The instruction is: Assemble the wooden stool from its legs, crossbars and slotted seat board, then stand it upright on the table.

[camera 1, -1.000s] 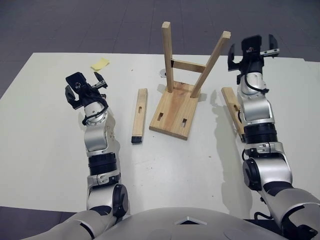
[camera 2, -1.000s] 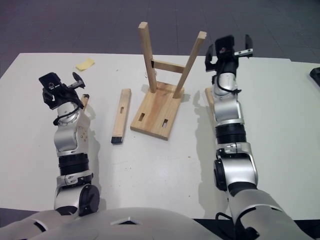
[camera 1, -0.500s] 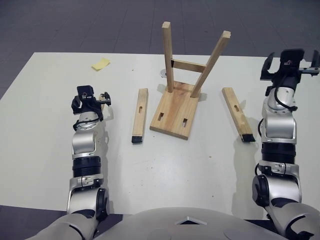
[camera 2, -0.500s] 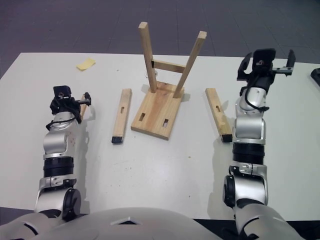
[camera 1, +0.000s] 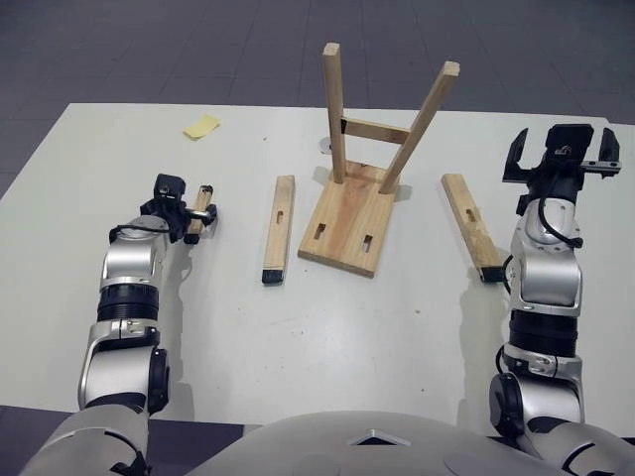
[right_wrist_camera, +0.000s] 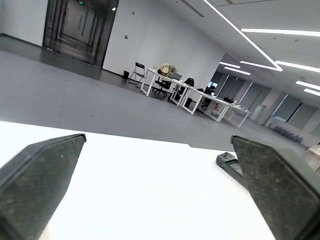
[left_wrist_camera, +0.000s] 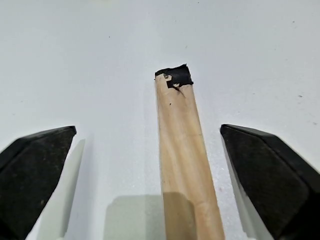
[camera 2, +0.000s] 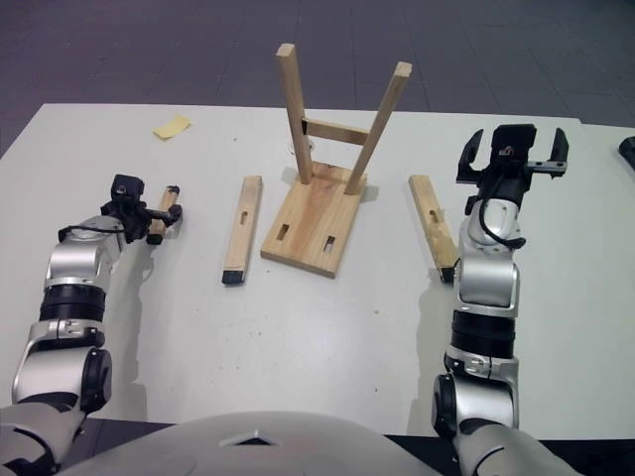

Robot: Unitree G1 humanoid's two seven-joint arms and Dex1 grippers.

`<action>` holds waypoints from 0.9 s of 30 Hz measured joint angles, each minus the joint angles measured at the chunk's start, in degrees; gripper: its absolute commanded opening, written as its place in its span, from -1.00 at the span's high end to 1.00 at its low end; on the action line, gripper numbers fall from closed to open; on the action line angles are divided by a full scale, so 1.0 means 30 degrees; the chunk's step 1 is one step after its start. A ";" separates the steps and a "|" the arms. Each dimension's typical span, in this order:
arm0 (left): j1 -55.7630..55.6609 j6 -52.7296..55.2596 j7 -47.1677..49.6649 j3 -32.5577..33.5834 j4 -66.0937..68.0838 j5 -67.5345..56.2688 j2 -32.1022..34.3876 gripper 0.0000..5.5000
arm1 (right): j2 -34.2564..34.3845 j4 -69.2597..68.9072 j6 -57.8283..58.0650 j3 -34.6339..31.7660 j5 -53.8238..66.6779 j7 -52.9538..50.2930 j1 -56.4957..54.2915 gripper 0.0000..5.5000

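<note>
Step in hand: picking up the second crossbar. I judge the stool about half built, lying seat-down.
Built part: the slotted seat board [camera 1: 342,223] lies flat in the upper middle of the head view. The left standing leg [camera 1: 333,109] and the right standing leg [camera 1: 422,124] are planted in its far slots. A fitted crossbar [camera 1: 375,129] joins them, and the two near slots are open.
Left claw [left_wrist_camera: 148,135]: released, with the fingers [left_wrist_camera: 40,170] spread to either side of the short crossbar [left_wrist_camera: 182,160]. In the wrist view neither pad touches it.
Short crossbar: flat on the table [camera 1: 327,327] at the left middle of the head view, well apart from the board. It lies between my fingers, with its black-taped end pointing away from my wrist.
Right claw [camera 1: 563,147]: released too and gripping nothing. It is raised at the right edge of the head view with its fingers pointing up, near the right loose leg [camera 1: 470,223].
Loose legs: the left loose leg [camera 1: 279,226] lies just left of the board and the right one just right of it. Both lie flat, dark tips toward the bottom of the frame.
Next move, as I judge it: clench squarely across the crossbar's narrow width and lift it level. Then I carry it toward a loose leg's side slot.
Risk: a thin stick may twist or slip in an off-centre grip.
</note>
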 measured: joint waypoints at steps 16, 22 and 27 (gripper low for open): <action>-0.2583 0.2178 -0.4339 -0.2077 0.3391 -0.0367 0.1760 -0.07 | 0.2794 -0.2949 0.1362 0.0026 0.0621 -0.0676 0.0260 -0.96; -0.2638 0.2129 -0.5674 -0.2940 0.3443 -0.0343 0.2383 0.23 | 0.2961 -0.2977 0.1451 -0.0185 0.0658 -0.0857 0.0286 -0.96; -0.2626 0.1577 -0.6109 -0.3138 0.3685 -0.0347 0.2464 0.51 | 0.3145 -0.3208 0.1596 -0.0197 0.0655 -0.1001 0.0323 -0.96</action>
